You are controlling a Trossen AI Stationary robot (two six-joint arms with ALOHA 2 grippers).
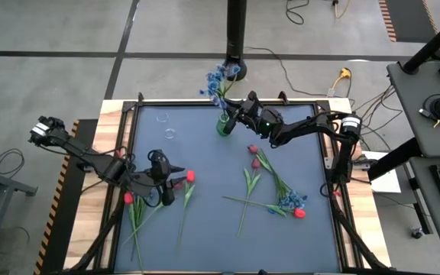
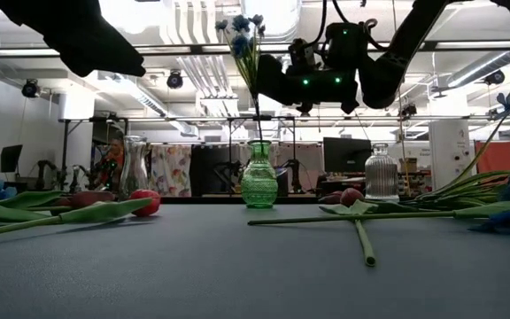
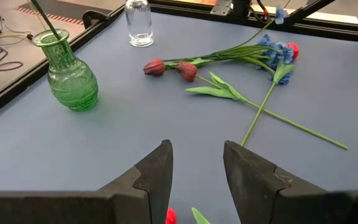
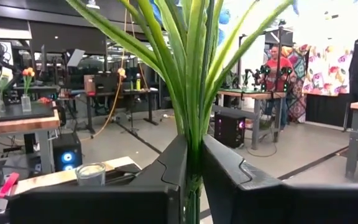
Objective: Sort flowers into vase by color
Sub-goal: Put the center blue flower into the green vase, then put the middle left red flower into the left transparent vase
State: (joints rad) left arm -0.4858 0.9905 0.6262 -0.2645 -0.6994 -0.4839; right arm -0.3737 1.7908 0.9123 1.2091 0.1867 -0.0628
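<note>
At least nine flowers by my count, all light, with thin bendy stems and soft heads that should crush easily. Best hold is mid-stem, clear of the leaves. The stems are probably slippery plastic, so a firm pinch is needed.

- Blue sprig [image 1: 218, 80]: stands in the green vase [image 1: 224, 124] at the far edge of the surface [image 1: 205, 229]. The right gripper [image 4: 194, 158] is just above the vase mouth, with its fingers just opening around the stem.
- Second blue sprig [image 1: 292, 200]: lies on the right side of the surface, tangled with other stems, so there may be more than one.
- Maroon tulips: three, two on the right with heads close together and one on the left.
- Red tulips: three. One [image 1: 299, 213] is beside the loose blue sprig. Two are on the left, [image 1: 190, 176] and [image 1: 128, 198].
- Left gripper [image 3: 197, 158]: hovers well above the left pair with its fingers partly apart and nothing between them.
- Vases: three. The green one looks like glass, so it is breakable and could tip on a sideways tug. There are also two empty clear ones, [image 1: 163, 118] one near the far left and one near the far right.

Crossed stems on the right may drag neighbours when lifted.
</note>
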